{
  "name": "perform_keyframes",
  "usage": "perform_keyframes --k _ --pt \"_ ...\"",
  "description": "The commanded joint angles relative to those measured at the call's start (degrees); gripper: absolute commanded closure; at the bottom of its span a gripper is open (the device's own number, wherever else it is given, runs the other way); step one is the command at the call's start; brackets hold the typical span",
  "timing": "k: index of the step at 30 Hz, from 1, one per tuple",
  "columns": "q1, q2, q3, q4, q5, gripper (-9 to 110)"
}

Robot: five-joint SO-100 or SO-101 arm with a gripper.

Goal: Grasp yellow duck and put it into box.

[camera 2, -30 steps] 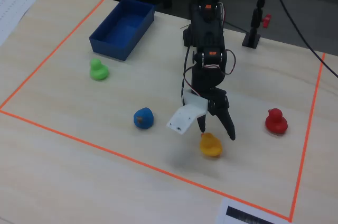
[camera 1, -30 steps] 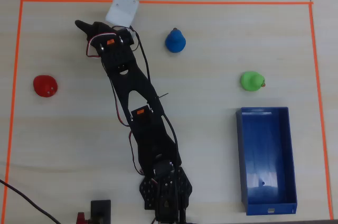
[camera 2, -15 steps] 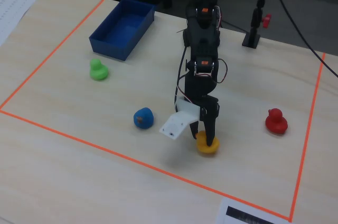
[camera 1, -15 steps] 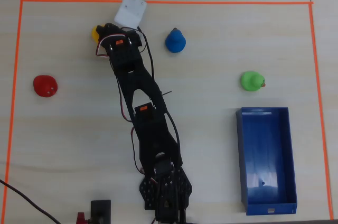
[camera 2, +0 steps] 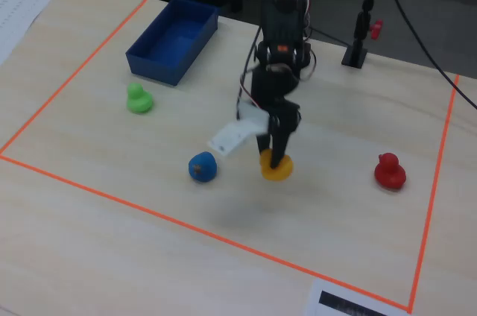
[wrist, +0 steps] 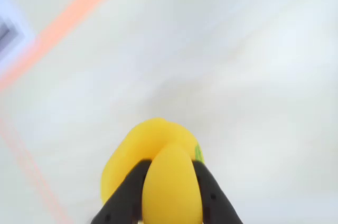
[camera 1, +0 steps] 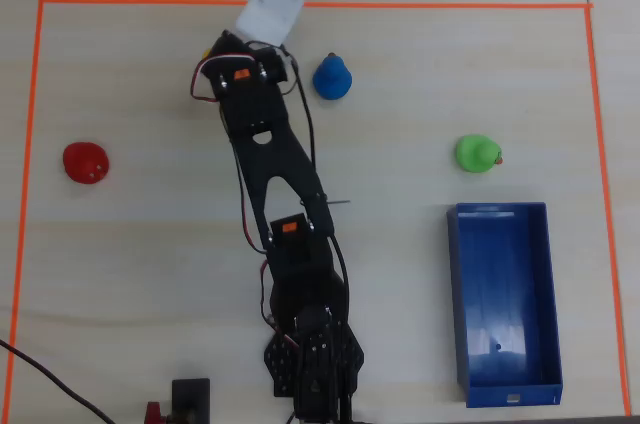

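Gripper (camera 2: 277, 161) clamped on yellow duck (camera 2: 274, 168), dark fingers (wrist: 129, 192) pinching narrow part either side. Duck apparently raised off surface (camera 2: 112, 219), right of blue duck (camera 2: 202, 166). Likely light, smooth, rounded: could slip or twist. Box (camera 2: 173, 39) far left, well apart.

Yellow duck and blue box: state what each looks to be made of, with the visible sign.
The yellow duck, clamped in the claw, looks like soft rubber or vinyl: smooth, rounded, evenly coloured, with a dull sheen. How soft it is cannot be told. The blue box looks like rigid moulded plastic: thin straight walls, sharp corners, and a faintly glossy floor catching light.
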Motion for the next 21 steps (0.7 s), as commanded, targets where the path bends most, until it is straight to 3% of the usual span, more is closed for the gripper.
perform_keyframes --k 1,5,10,14,21 --pt "19.25 24.70 -6.15 3.43 -3.16 102" --pt "47.55 35.77 -1.58 -0.88 -12.39 101" --pt "72.95 45.26 23.99 -15.21 -27.33 101" --pt "83.41 51.06 41.40 -24.61 -34.37 101" --pt "90.53 56.87 48.87 -14.94 -39.20 101"
